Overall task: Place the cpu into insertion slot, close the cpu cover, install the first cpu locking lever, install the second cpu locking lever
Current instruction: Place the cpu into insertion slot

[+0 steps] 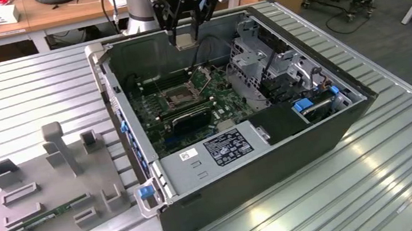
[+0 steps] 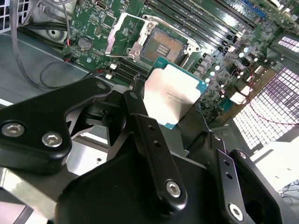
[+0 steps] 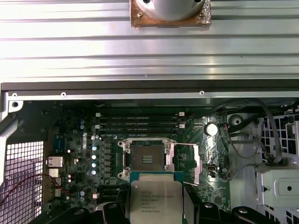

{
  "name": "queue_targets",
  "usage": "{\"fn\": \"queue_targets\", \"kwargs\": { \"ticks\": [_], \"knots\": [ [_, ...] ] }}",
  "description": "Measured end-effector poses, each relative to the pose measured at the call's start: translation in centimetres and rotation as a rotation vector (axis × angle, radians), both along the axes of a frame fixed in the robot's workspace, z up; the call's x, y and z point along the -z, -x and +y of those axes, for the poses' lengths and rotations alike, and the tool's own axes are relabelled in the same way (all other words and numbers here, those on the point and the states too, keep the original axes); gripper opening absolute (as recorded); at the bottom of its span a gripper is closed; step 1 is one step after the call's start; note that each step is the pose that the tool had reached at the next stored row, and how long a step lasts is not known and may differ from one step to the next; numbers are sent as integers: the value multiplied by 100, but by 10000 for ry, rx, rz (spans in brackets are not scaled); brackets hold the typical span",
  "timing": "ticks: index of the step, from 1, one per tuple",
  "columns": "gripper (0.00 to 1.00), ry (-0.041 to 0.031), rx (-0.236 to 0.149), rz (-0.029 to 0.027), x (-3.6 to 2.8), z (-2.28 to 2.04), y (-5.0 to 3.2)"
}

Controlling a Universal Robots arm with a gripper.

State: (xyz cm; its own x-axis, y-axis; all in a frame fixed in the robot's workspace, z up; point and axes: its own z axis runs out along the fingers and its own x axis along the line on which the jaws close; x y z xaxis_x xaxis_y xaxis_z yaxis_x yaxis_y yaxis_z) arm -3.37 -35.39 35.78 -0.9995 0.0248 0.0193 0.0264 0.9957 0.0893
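Observation:
My gripper (image 1: 184,40) hangs above the open computer case, shut on the cpu (image 1: 184,44). In both wrist views the cpu (image 2: 174,91) (image 3: 155,199) is a pale silver square with a teal edge, pinched at two opposite sides by the black fingers (image 2: 142,119). It hovers above the board, clear of it and just off to one side of the insertion slot (image 3: 145,156) (image 2: 164,46) (image 1: 177,98). The slot is bare, with dark contacts inside a silver rim. The cpu cover (image 2: 125,35) stands swung open on its hinge beside the slot.
The green motherboard lies deep inside the case (image 1: 347,109), walled by its metal sides, a drive cage (image 1: 250,65), the power supply (image 1: 221,148) and loose cables (image 2: 28,65). Black memory slots (image 3: 140,122) run beside the socket. A grey fixture (image 1: 53,195) holds a green memory stick (image 1: 51,215).

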Motion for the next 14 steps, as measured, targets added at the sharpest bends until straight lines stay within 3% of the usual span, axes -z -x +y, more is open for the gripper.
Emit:
{"fn": "queue_targets", "kwargs": {
  "ticks": [6,14],
  "knots": [
    [54,0,66,0,0,0,0],
    [54,0,523,0,1,0,0]
  ]
}}
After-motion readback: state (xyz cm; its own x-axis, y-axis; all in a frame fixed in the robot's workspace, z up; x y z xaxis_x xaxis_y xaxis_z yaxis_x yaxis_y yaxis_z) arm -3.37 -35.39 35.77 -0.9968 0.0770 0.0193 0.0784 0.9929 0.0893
